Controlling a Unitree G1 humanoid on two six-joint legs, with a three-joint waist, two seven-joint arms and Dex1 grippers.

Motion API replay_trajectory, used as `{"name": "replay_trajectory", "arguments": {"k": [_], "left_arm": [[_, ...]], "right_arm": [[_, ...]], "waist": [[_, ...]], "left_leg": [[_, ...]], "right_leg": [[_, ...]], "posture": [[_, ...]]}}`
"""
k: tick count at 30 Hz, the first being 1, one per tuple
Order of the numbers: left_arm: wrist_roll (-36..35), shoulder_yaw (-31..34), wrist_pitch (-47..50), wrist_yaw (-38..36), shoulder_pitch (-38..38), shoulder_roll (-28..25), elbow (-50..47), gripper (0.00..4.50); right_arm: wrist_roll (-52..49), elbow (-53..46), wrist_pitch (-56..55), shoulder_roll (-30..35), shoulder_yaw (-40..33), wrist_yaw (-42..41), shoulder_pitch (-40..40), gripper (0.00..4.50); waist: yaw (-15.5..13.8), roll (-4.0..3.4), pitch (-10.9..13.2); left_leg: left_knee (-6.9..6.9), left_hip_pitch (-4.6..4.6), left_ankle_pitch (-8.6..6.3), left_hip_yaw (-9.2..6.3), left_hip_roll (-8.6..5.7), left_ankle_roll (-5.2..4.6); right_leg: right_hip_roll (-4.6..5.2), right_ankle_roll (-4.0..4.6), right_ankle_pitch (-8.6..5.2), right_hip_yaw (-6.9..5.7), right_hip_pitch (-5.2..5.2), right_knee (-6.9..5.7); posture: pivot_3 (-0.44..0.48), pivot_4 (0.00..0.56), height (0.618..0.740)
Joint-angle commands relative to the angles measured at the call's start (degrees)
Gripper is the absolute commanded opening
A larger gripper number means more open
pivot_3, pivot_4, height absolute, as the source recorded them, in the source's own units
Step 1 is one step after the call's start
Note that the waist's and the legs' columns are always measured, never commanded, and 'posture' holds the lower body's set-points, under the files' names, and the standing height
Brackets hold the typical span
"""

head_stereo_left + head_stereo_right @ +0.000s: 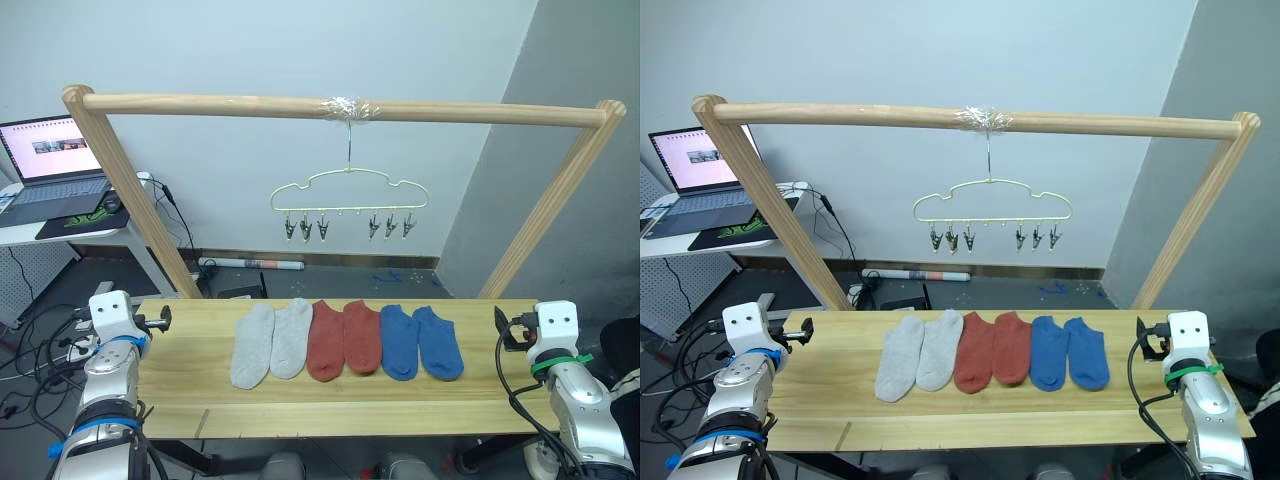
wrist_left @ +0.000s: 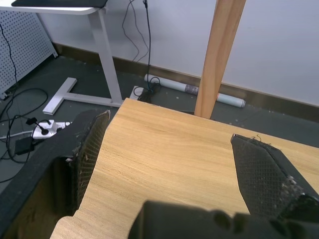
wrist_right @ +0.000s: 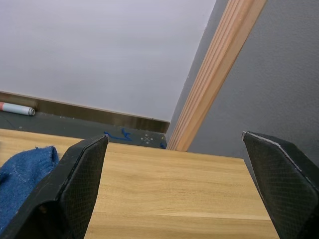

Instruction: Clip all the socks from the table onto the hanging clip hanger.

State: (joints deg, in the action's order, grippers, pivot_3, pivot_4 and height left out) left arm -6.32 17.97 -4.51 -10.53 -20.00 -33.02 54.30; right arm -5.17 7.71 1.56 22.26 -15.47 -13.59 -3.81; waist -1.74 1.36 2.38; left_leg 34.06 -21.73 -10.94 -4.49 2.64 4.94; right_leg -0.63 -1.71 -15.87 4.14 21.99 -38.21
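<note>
On the pale wooden table (image 1: pixel 180 392) the socks lie flat in a row. From left to right there are two light grey socks (image 1: pixel 270 342), two rust red socks (image 1: pixel 344 338) and two blue socks (image 1: pixel 420 342). Above and behind them the yellow-green clip hanger (image 1: pixel 348 190) hangs by its hook, its grey clips (image 1: pixel 305 228) empty. My left gripper (image 2: pixel 169 128) hovers open over the table's left end, holding nothing. At the right end my right gripper (image 3: pixel 174 139) is open and empty too, with a blue sock (image 3: pixel 22 169) off to one side of it.
A thick wooden rail (image 1: pixel 200 103) on two slanted posts (image 1: pixel 130 190) spans the table and carries the hanger. A white desk with a laptop (image 1: pixel 55 160) stands at the back left, over cables on the floor. A rolled tube (image 1: pixel 255 264) lies by the wall.
</note>
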Motion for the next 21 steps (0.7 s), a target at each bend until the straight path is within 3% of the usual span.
{"name": "replay_trajectory", "arguments": {"k": [1,15,21], "left_arm": [[0.0,0.4,-1.2,0.7,-1.0,-1.1,-1.2,4.46],[-0.6,1.1,-1.7,0.5,-0.3,-1.8,-2.8,4.46],[-1.7,1.5,-0.3,-1.9,2.0,-2.0,-7.6,4.46]], "right_arm": [[0.5,-1.3,-1.4,0.5,-0.3,0.4,0.5,4.50],[0.9,-1.0,-1.3,0.7,0.5,0.2,1.5,4.50],[-0.3,-1.4,-0.2,0.4,0.2,0.1,2.7,4.50]], "waist": [[0.0,0.00,0.0],[0.0,0.00,0.0],[0.0,-0.04,0.0]], "left_leg": [[0.00,0.00,0.00,0.00,0.00,0.00],[0.00,0.00,0.00,0.00,0.00,0.00],[-0.01,-0.01,0.00,0.01,0.00,0.00]], "right_leg": [[0.00,0.00,0.00,0.00,0.00,0.00],[0.00,0.01,0.00,0.00,0.00,0.00],[0.01,0.02,-0.01,0.01,0.01,0.03]], "posture": [[0.192,0.000,0.740],[0.197,0.006,0.740],[0.196,0.027,0.740]]}}
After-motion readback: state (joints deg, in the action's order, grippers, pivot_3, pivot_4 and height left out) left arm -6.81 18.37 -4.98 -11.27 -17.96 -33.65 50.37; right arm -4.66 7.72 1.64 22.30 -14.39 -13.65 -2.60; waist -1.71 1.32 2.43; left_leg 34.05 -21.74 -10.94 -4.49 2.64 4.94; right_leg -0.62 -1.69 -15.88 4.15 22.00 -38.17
